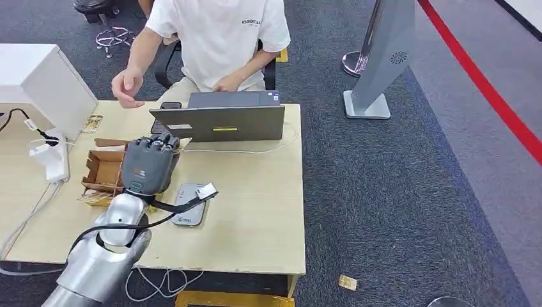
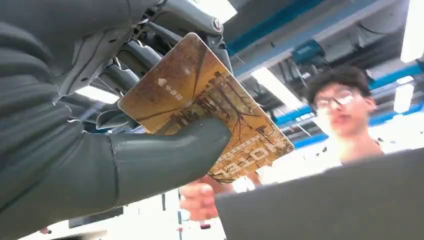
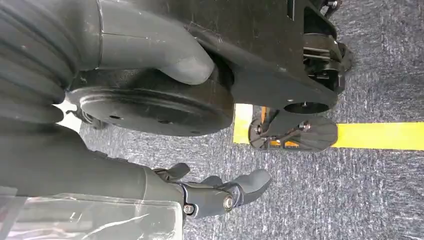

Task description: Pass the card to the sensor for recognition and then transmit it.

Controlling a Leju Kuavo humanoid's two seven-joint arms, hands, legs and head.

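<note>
One card [image 2: 205, 107], brown with a city print, pinched in left hand [image 1: 150, 165] between thumb and fingers [image 2: 132, 60], raised over the table [image 1: 255, 211]. Sensor [image 1: 190, 204], a flat grey pad, lies on the table just behind the hand toward the robot. Cardboard box [image 1: 103, 171] lies below the hand's left side. Laptop [image 1: 220, 121] stands just beyond the hand; person [image 1: 217, 38] sits behind it, one palm [image 1: 126, 86] hovering near the box. Right hand [image 3: 215, 192] hangs over carpet, fingers loosely apart, grasping nothing.

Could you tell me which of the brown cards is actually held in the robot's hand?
The hotel card gripped by the left hand; others lie in the cardboard box.
</note>
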